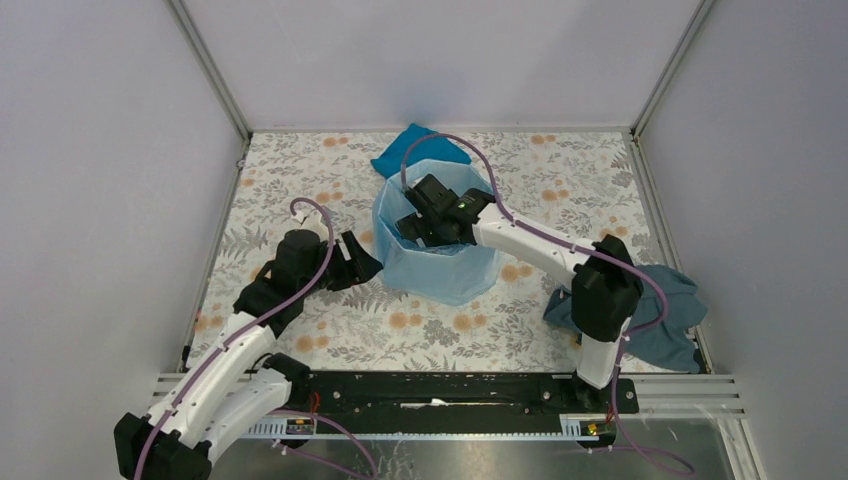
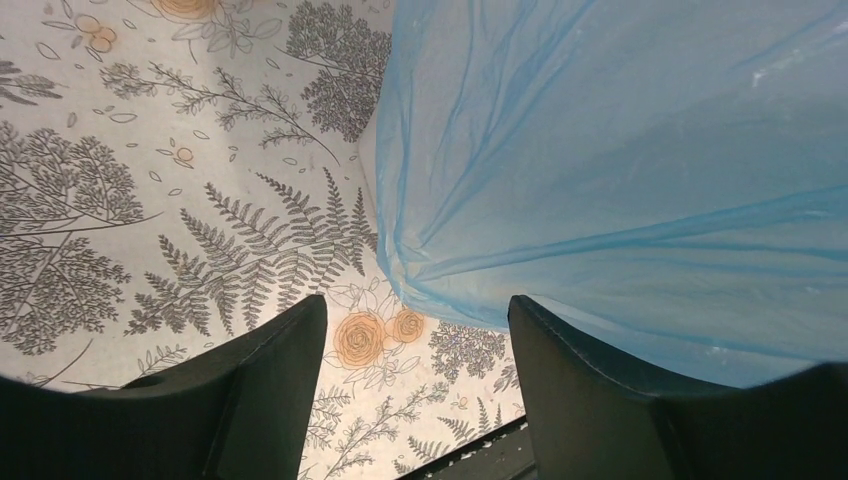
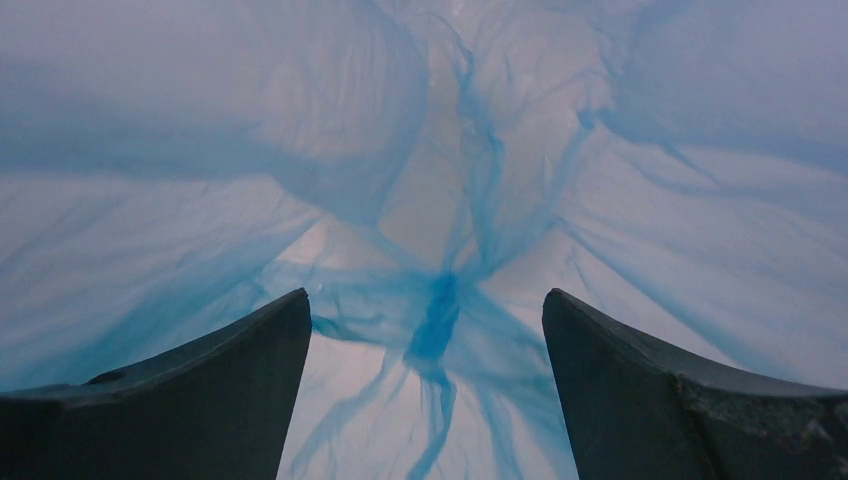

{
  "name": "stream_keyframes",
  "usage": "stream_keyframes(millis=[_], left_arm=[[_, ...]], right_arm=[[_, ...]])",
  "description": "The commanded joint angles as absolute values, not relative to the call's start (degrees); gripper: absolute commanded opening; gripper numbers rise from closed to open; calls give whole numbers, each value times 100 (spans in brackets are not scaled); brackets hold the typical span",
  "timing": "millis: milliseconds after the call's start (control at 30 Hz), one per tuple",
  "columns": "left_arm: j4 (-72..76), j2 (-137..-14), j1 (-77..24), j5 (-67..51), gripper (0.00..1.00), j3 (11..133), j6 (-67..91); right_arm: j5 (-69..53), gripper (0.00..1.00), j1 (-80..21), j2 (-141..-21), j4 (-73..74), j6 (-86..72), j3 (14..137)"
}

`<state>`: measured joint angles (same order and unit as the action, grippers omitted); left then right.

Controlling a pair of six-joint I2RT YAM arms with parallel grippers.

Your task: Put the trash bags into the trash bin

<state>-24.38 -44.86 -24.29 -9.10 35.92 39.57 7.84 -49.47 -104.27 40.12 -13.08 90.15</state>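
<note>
The light-blue trash bag (image 1: 445, 275) lines the trash bin (image 1: 388, 225) and drapes down over its outer walls. The bin stands mid-table and shows only as a faceted shape through the film. My right gripper (image 1: 422, 226) is down inside the bin mouth. In the right wrist view it (image 3: 425, 335) is open and empty, with the bag's gathered bottom seam (image 3: 438, 305) ahead of it. My left gripper (image 1: 362, 257) is open and empty just left of the bin. In the left wrist view it (image 2: 415, 335) is held well above the floral mat, with the bag's outer film (image 2: 620, 170) to the right.
An opaque teal cloth (image 1: 420, 148) lies behind the bin. A dull grey-blue cloth (image 1: 668, 312) lies at the right, beside the right arm's elbow. Grey walls close in three sides. A black rail (image 1: 450, 388) runs along the near edge.
</note>
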Motion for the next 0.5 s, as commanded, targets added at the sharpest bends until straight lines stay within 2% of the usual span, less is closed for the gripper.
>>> stream_keyframes(millis=[0, 467], left_arm=[[-2680, -4373, -2443, -666, 72, 3941, 3804], [-3005, -4225, -2442, -563, 74, 4394, 3629]], right_arm=[[705, 93, -4944, -10664, 3453, -1358, 8968], [822, 93, -4928, -10764, 2726, -1367, 8257]])
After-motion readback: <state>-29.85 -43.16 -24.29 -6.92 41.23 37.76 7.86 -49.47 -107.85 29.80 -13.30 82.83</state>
